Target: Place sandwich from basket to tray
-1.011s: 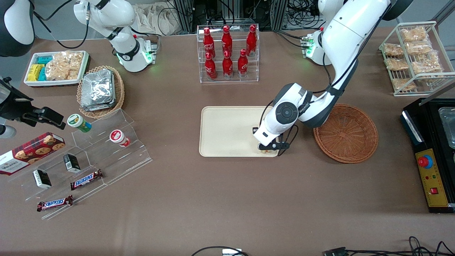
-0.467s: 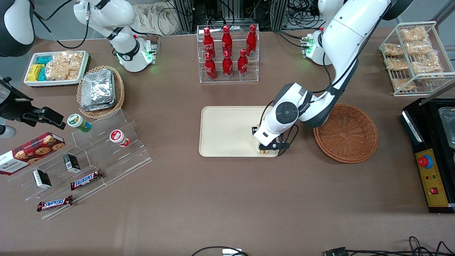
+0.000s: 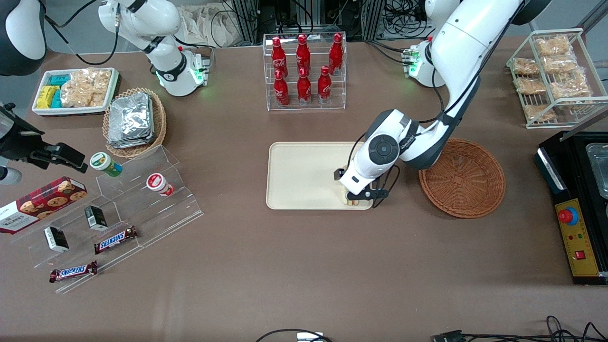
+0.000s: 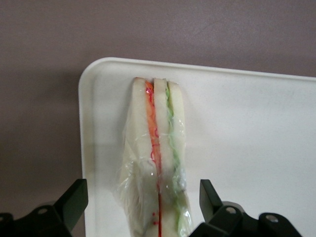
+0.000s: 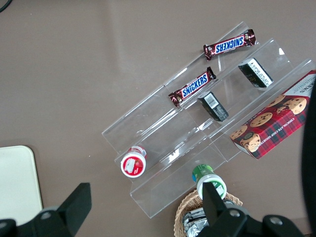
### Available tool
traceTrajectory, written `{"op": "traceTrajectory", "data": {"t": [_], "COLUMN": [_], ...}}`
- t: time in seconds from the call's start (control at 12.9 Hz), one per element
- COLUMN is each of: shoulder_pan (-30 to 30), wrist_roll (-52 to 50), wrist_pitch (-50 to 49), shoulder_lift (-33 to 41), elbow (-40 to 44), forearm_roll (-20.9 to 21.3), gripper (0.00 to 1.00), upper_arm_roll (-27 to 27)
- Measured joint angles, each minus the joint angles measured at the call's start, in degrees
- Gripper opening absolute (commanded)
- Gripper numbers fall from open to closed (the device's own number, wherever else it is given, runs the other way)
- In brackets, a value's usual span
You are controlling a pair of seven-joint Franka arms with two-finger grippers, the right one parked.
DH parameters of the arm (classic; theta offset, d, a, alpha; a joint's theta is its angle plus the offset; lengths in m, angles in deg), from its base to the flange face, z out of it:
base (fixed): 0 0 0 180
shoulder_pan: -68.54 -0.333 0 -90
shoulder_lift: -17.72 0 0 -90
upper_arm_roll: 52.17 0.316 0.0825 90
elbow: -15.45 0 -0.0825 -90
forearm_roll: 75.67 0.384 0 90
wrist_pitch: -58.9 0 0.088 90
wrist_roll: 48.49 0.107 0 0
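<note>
The sandwich [image 4: 155, 148], pale bread with red and green filling under clear wrap, stands on its edge on the cream tray [image 4: 247, 138] at a rounded corner. My left gripper [image 4: 142, 197] hovers over it, open, and each finger [image 4: 74, 202] stands clear of the bread's sides. In the front view the gripper [image 3: 354, 198] is over the tray [image 3: 304, 175] at the corner nearest the camera and the working arm's end, with a bit of sandwich [image 3: 352, 202] showing below it. The reddish-brown basket [image 3: 463, 178] sits beside the tray with nothing in it.
A clear rack of red bottles [image 3: 304, 71] stands farther from the camera than the tray. Toward the parked arm's end are a tan basket of foil packs [image 3: 134, 121] and a stepped acrylic shelf [image 3: 133, 209]. A black machine [image 3: 579, 204] and a wire rack [image 3: 555, 76] stand past the basket.
The arm has shifted only very slightly above the tray corner. The sandwich stays in the same spot on the tray.
</note>
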Motion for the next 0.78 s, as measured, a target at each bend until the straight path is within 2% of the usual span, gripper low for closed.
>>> {"op": "traceTrajectory", "data": {"t": [0.16,0.31,0.47,0.62,0.78], "shoulder_pan": [-0.29,-1.41,-2.36,-3.27,-3.38], "wrist_roll": [-0.24,-0.24,0.00,3.34,9.30], "wrist_pitch": [-7.55,-20.10,-28.54,-31.04,-31.51], "shoulder_lift": [3.34,7.80,12.36,17.71,23.31], "elbow": [2.98,9.14,14.58,15.42,12.87], "forearm_roll": [-0.01,-0.02,0.01,0.00,-0.34], "gripper": [1.00,1.00,1.00,1.00,1.00], "upper_arm_roll": [0.01,0.04,0.52,3.13,9.12]}}
